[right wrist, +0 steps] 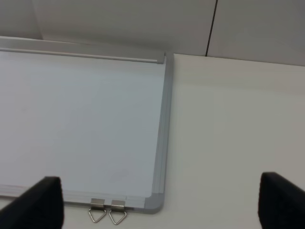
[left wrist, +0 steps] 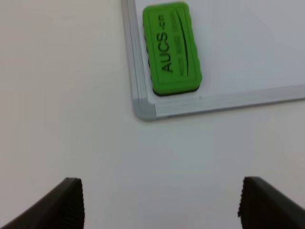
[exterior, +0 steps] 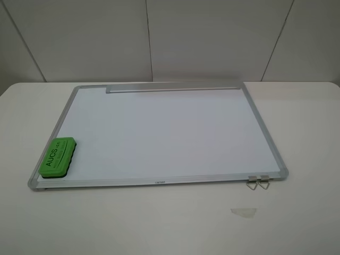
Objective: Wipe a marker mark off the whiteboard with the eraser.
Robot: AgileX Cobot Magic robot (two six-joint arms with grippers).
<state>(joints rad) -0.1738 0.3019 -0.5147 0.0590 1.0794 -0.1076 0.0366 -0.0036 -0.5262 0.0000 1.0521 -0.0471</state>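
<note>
The whiteboard (exterior: pixel 159 133) lies flat on the white table, its tray strip (exterior: pixel 172 88) along the far edge and two metal clips (exterior: pixel 257 183) at its near right corner. The green eraser (exterior: pixel 57 156) rests lettering-up on the board's near left corner. No black marker mark shows on the board in any view. My left gripper (left wrist: pixel 159 183) hovers open over bare table short of that corner, with the eraser (left wrist: pixel 170 47) ahead of it. My right gripper (right wrist: pixel 159 179) is open near the clips (right wrist: pixel 107 212). Neither arm appears in the exterior high view.
A small pale scrap (exterior: pixel 243 212) lies on the table in front of the board's near right corner. A panelled wall (exterior: pixel 170 37) rises behind the table.
</note>
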